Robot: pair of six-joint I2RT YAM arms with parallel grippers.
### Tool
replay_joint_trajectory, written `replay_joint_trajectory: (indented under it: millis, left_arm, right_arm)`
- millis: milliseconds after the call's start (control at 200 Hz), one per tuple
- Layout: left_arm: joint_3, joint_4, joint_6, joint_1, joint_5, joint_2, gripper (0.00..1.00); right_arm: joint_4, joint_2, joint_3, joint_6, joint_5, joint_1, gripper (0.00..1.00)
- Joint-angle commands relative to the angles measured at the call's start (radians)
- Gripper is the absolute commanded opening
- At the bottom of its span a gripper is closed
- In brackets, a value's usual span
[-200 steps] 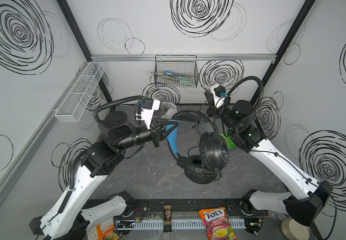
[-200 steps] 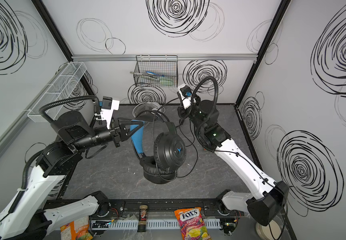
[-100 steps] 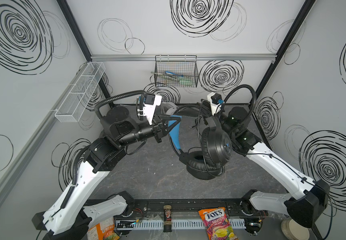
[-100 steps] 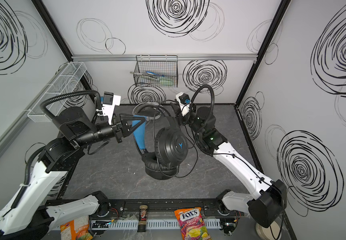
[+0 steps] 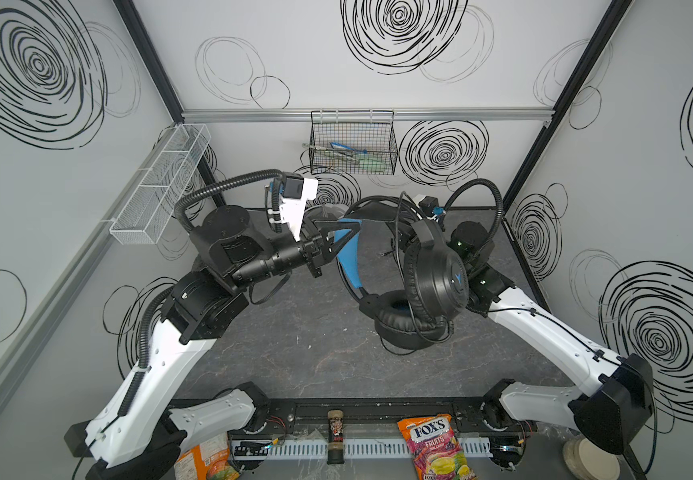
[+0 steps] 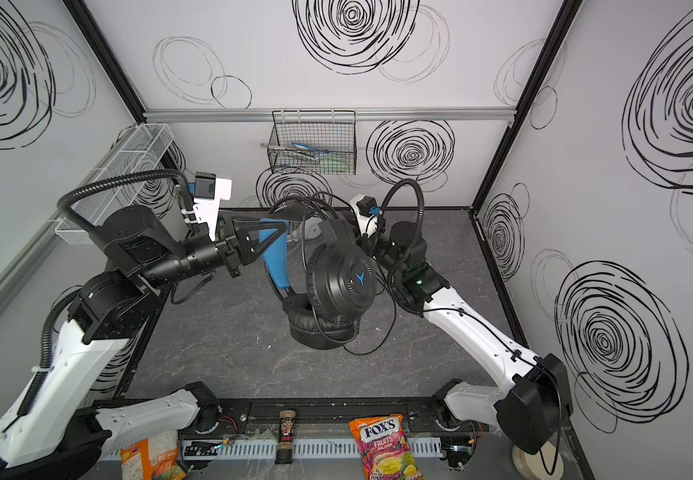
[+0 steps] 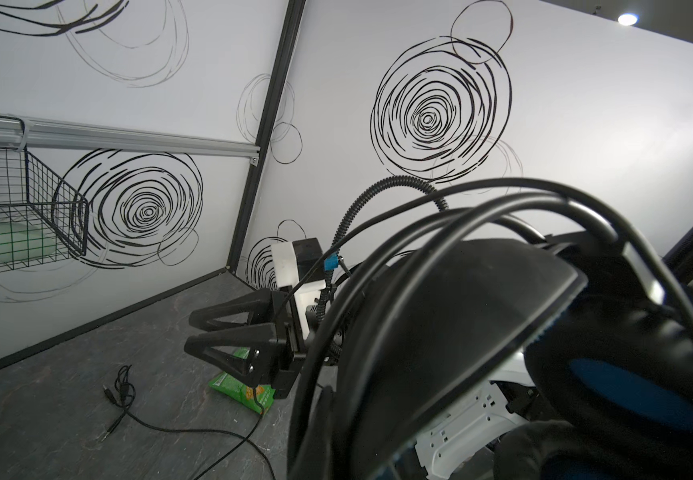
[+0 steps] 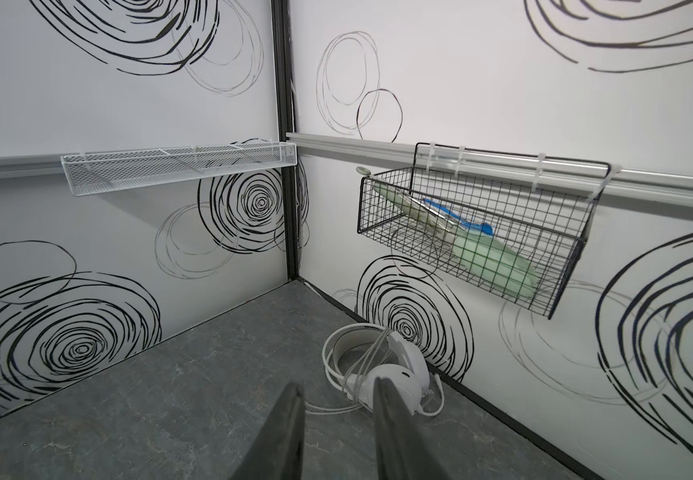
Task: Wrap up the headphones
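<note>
My left gripper (image 5: 351, 232) (image 6: 281, 229) is shut on the blue-lined headband of the black headphones (image 5: 436, 278) (image 6: 340, 278), which hang above the floor with one earcup (image 5: 407, 328) low. Black cable (image 7: 440, 208) loops over the headband (image 7: 461, 311), and its plug end (image 7: 114, 395) trails on the floor. In the left wrist view my own jaws are hidden behind the headband. My right gripper (image 8: 336, 384) (image 7: 192, 332) is open with nothing between its fingers, behind the black headphones. The white headphones (image 8: 394, 374) lie by the back wall with their white cable around them.
A black wire basket (image 5: 353, 145) hangs on the back wall and a white mesh shelf (image 5: 157, 187) on the left wall. A green snack packet (image 7: 245, 386) lies on the floor below the right gripper. A Fox's candy bag (image 5: 432, 440) sits at the front rail.
The right gripper has opened and come down behind the earcup. The left arm has carried the black headphones slightly up and toward the back wall.
</note>
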Motion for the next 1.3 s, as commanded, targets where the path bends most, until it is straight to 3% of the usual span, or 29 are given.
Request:
replay_joint_trajectory:
  millis: [0, 260, 806, 1111, 1296]
  left_arm:
    - [0.05, 0.096, -0.013, -0.002, -0.007, -0.002, 0.0]
    - [0.075, 0.14, -0.049, 0.016, -0.016, 0.004, 0.0]
    - [0.089, 0.27, -0.193, 0.163, 0.022, 0.023, 0.0]
    - [0.075, 0.326, -0.259, 0.23, -0.039, 0.019, 0.0]
    - [0.068, 0.336, -0.281, 0.261, -0.131, 0.014, 0.0]
  right_arm:
    - [0.052, 0.012, -0.021, 0.038, -0.033, 0.006, 0.32]
    - [0.056, 0.006, -0.074, 0.059, -0.041, 0.01, 0.3]
    - [0.07, -0.019, -0.182, 0.116, -0.068, 0.008, 0.16]
    - [0.055, -0.019, -0.22, 0.125, -0.091, 0.008, 0.08]
    - [0.012, -0.015, -0.223, 0.124, -0.141, 0.01, 0.02]
